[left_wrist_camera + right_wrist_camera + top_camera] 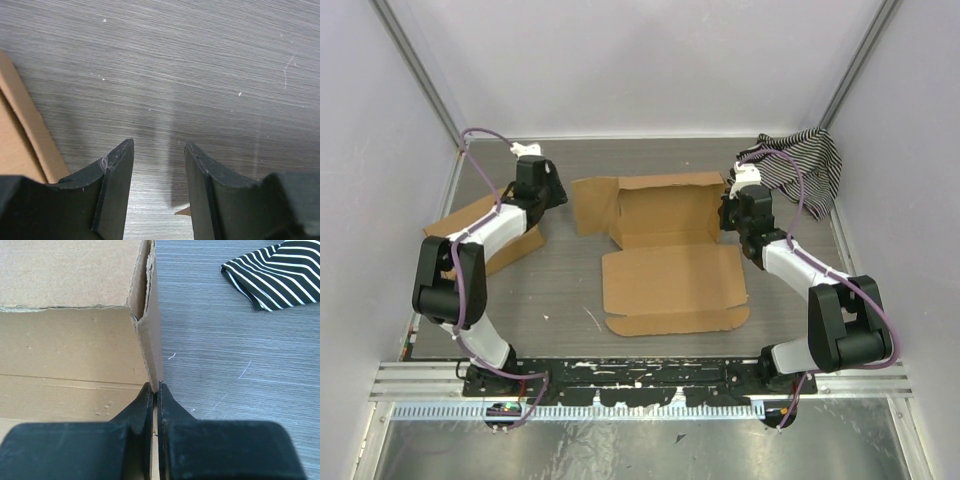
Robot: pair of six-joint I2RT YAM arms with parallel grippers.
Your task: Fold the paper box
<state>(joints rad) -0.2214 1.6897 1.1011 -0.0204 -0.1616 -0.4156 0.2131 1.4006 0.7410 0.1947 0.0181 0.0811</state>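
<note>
Right gripper [155, 390] has its fingers pressed together on the thin right side wall of the paper box [70, 345], pinching the cardboard edge right at the fingertips. The box spreads out to the left of that hand, back wall raised, with its wide front flap lying flat on the table [215, 355]. Ahead and to the right of the same hand lies a striped cloth [280, 270] (well apart from the box). Left gripper [159, 165] hangs over bare table near the box's left flap, fingers spread and nothing between them. A second cardboard box [515, 248] sits beneath that arm.
</note>
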